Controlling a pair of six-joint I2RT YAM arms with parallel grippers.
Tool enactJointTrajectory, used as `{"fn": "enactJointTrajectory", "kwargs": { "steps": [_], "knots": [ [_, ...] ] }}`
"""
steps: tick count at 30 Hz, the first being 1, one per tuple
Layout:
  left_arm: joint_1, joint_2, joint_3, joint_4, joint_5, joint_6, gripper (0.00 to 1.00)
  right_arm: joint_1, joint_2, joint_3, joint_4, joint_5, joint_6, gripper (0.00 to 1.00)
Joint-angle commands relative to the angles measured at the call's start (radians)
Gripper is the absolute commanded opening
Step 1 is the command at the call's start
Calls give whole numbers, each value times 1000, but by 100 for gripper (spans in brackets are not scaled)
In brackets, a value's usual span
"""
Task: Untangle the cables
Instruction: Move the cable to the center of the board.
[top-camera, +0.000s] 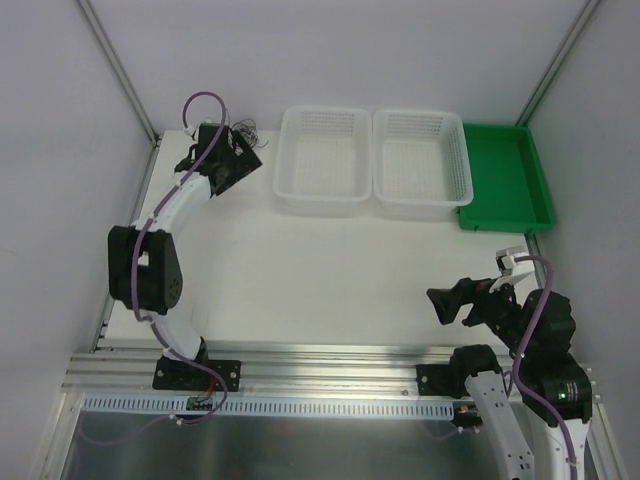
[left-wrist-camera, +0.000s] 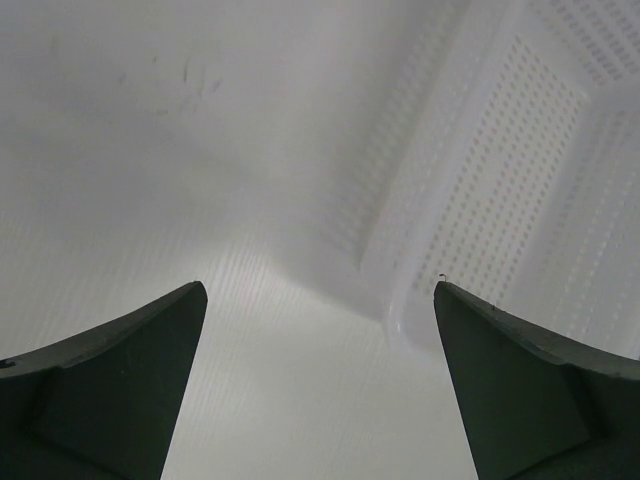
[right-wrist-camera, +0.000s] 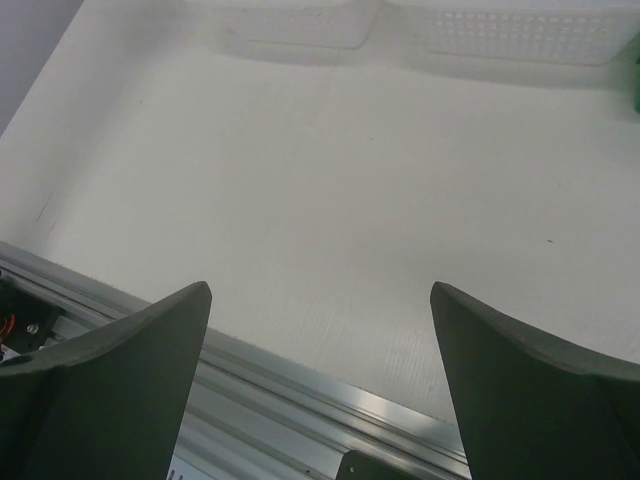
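Left end effector (left-wrist-camera: 318, 290): I see it spread wide — empty, beside basket (left-wrist-camera: 480, 200).
Right end effector (right-wrist-camera: 320, 288): spread, empty.
Cables (top-camera: 247, 128): far-left worktop (top-camera: 330, 270) corner.

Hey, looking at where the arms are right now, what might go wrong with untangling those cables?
1. The cables are hair-thin, bunched in the far left corner; the open left gripper shows none between its fingers in its wrist view, so closing may catch nothing.
2. The rim of the white basket sits close beside that gripper; a sideways move might bump it.
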Motion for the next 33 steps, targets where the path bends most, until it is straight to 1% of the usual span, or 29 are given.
{"fn": "enactJointTrajectory", "kwargs": {
  "steps": [1, 2, 3, 4, 5, 6, 7, 9, 10, 12, 13, 16, 21, 22, 24, 25, 26, 27, 30, 33],
  "knots": [
    [31, 159, 171, 58, -112, -59, 99, 0, -40, -49, 106, -74, 34, 97],
    [35, 243, 249, 58, -132, -73, 99, 0, -48, -60, 125, -75, 32, 97],
    [38, 285, 288, 62, -156, -81, 99, 1, -57, -66, 129, -77, 29, 97],
    [42, 358, 325, 75, -196, -85, 99, 1, -70, -77, 134, -78, 17, 97],
    [45, 392, 393, 79, -218, -96, 99, 1, -76, -82, 138, -75, 8, 97],
    [49, 427, 429, 87, -232, -101, 99, 1, -79, -83, 140, -74, 0, 97],
    [52, 494, 495, 101, -242, -110, 99, 1, -84, -86, 139, -71, -8, 97],
    [60, 561, 561, 108, -270, -127, 99, 1, -84, -92, 137, -74, -25, 97],
    [63, 622, 619, 111, -279, -143, 99, 1, -84, -94, 139, -77, -29, 97],
    [66, 682, 675, 133, -307, -153, 99, 3, -85, -106, 142, -91, -32, 97],
    [68, 738, 728, 144, -310, -157, 99, 0, -87, -111, 143, -92, -32, 97],
    [72, 838, 813, 180, -313, -182, 97, 1, -87, -120, 145, -92, -28, 97],
    [86, 934, 867, 226, -292, -263, 90, 1, -73, -125, 139, -94, -28, 97],
    [88, 947, 865, 236, -287, -274, 86, 1, -71, -125, 137, -94, -28, 97],
    [97, 960, 862, 249, -263, -298, 75, 0, -64, -126, 135, -97, -28, 97],
    [98, 964, 857, 260, -252, -317, 68, 0, -62, -122, 134, -98, -29, 97],
    [101, 966, 853, 266, -249, -323, 58, 1, -61, -122, 132, -101, -29, 97],
    [101, 965, 847, 271, -247, -328, 34, 0, -59, -120, 132, -101, -28, 97],
    [106, 942, 804, 277, -249, -340, 0, 1, -61, -120, 129, -108, -23, 97],
    [106, 868, 720, 277, -247, -320, 0, 0, -65, -112, 125, -121, -13, 97]
  ]
}}
